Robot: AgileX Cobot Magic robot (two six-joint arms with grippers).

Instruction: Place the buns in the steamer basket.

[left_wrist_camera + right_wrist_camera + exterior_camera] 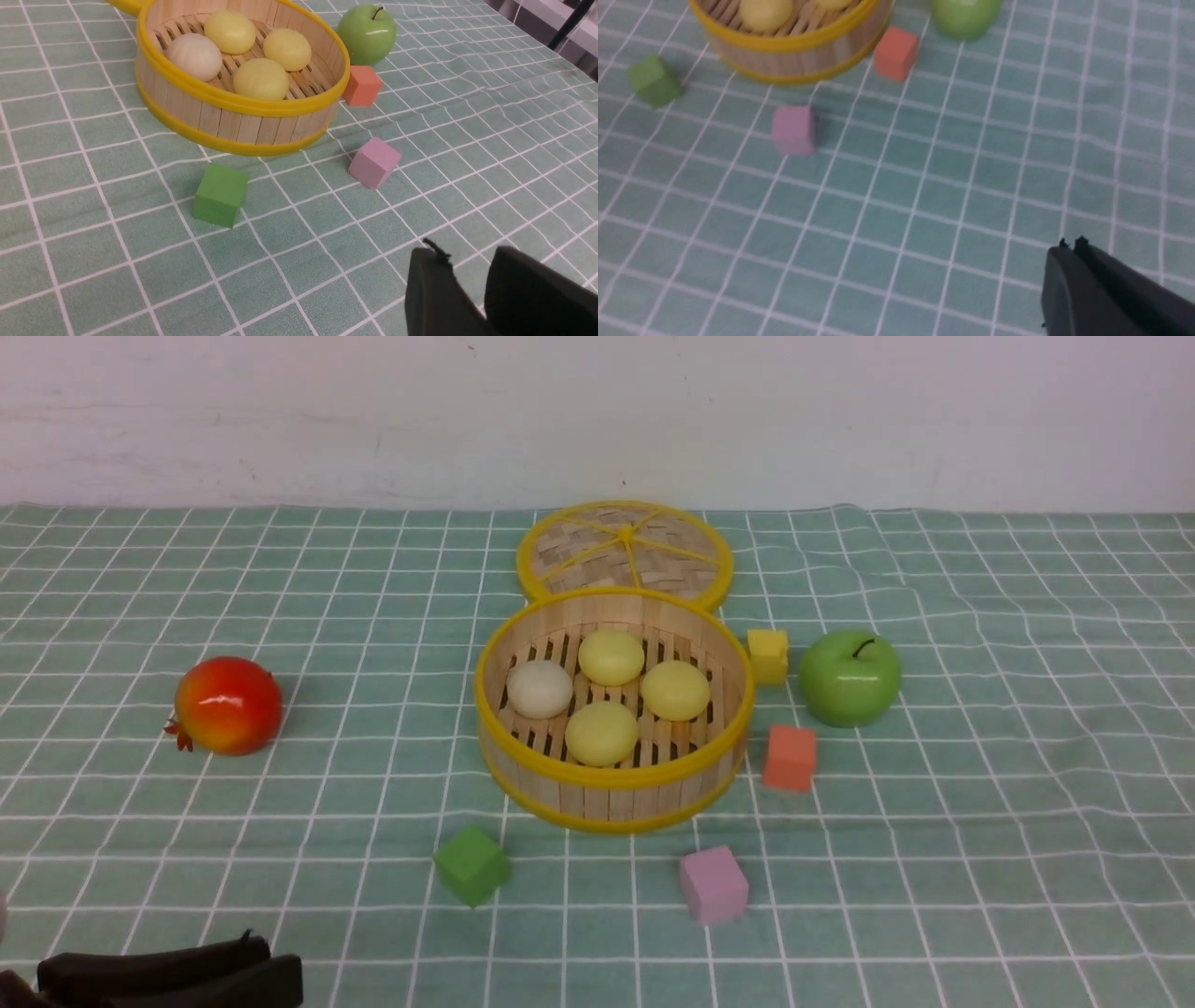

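Observation:
The steamer basket stands at the middle of the checked cloth. Three pale yellow buns and one off-white bun lie on its slatted floor. The left wrist view shows the basket and the off-white bun too. My left gripper is open and empty, high over the cloth near the front left corner, well short of the basket. My right gripper is shut and empty, over bare cloth to the front right of the basket. It is out of the front view.
The flat woven lid lies behind the basket. A green apple and a yellow cube sit to its right, an orange cube at its front right. A green cube and a pink cube lie in front. A red pomegranate is at the left.

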